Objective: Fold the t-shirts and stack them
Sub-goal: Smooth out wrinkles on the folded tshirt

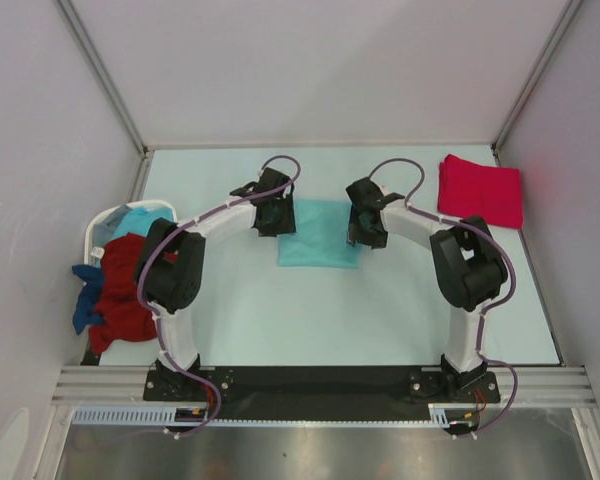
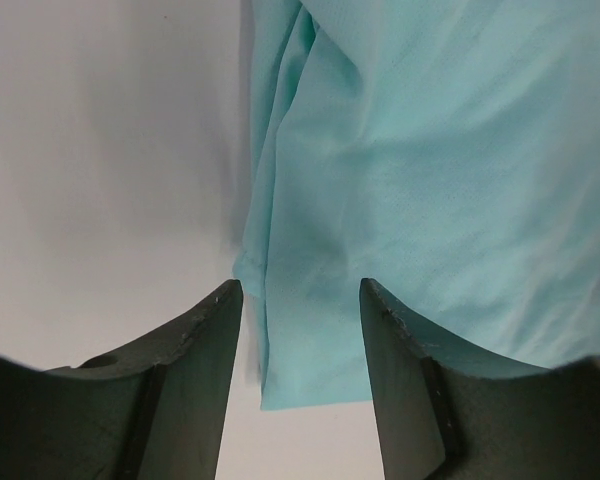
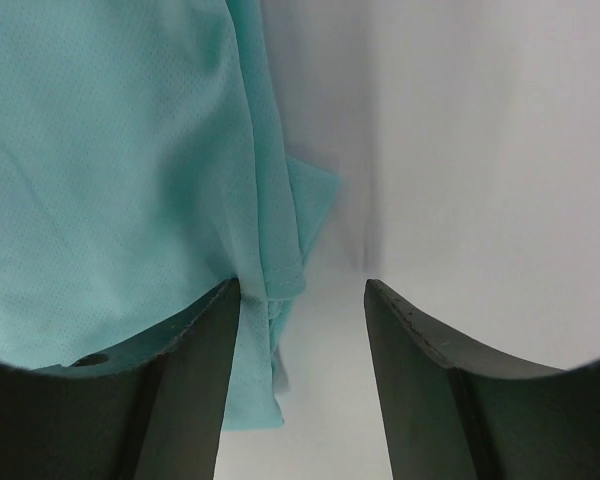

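**Plainly: both claws wide, teal shirt between them**

Partly hidden first: from above, the wrist bodies cover the fingertips of the left claw [image 1: 276, 226] and the right claw [image 1: 366, 234], so that view does not show how far the jaws stand apart. Each claw also covers one side edge of the teal shirt [image 1: 320, 235]. The heap in the basket [image 1: 94, 236], left of the left claw and nearer the arm bases, is bunched; where one garment ends is hard to tell.

Counted: two claws, one basket, six shirts by colour. The teal one lies folded flat between the claws. A red shirt [image 1: 480, 190] lies folded well to the right of the right claw, beyond it. A dark red shirt [image 1: 125, 290], a blue shirt, a light blue shirt and a grey shirt are at the basket, the blue one hanging outside its rim.

Only the wrist views show the jaws. The left claw [image 2: 300, 290] is wide and grips nothing; the teal shirt's [image 2: 430, 180] folded edge runs down through its gap. The right claw [image 3: 302, 290] is wide and grips nothing; the teal shirt's [image 3: 100, 150] edge lies by its left finger, with bare table [image 3: 460, 150] to the right. Both views cut the shirt off.
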Robot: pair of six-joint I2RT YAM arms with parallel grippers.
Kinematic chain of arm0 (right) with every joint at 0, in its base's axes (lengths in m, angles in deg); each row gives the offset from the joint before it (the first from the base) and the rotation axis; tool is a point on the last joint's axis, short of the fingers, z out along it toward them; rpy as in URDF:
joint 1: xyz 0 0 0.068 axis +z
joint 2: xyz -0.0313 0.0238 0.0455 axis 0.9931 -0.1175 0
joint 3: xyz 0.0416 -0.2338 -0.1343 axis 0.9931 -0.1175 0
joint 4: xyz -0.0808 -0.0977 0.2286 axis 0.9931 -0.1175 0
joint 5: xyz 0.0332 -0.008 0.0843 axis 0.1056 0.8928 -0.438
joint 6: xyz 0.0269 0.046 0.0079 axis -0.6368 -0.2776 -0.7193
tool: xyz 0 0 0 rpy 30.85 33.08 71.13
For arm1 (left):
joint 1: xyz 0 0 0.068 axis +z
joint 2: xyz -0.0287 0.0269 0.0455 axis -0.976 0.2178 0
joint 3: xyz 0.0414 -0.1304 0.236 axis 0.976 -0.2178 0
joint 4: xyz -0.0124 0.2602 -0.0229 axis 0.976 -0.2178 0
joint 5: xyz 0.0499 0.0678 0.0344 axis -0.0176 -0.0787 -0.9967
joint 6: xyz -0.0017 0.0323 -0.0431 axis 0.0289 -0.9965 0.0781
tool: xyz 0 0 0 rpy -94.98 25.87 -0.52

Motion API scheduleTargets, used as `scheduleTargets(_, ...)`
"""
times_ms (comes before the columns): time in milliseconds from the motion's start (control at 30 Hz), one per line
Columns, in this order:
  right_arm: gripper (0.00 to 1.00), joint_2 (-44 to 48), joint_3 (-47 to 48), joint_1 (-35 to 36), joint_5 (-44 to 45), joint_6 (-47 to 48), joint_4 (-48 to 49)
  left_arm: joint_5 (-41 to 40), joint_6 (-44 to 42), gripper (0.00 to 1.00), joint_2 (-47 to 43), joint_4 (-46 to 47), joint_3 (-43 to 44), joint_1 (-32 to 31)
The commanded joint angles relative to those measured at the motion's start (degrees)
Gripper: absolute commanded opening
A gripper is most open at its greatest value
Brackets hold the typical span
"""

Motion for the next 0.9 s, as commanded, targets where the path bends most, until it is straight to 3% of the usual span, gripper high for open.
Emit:
scheduleTargets(0,0.59,-1.71,3.01,-0.98,-0.73,0.63,1.91,0.83,-1.02,0.57,0.85,0.17,3.17,0.59)
scheduleTargets(567,0.57,-5.06,6.08,-1.86,-2.93,0.20,3.14,0.82,-1.55,0.57,0.85,-0.53,5.37,1.29)
scheduleTargets(867,0.58,0.04,7.22,-0.72,-1.18,0.20,2.18,1.00,-1.72,0.57,0.94,-0.79,5.90,1.38)
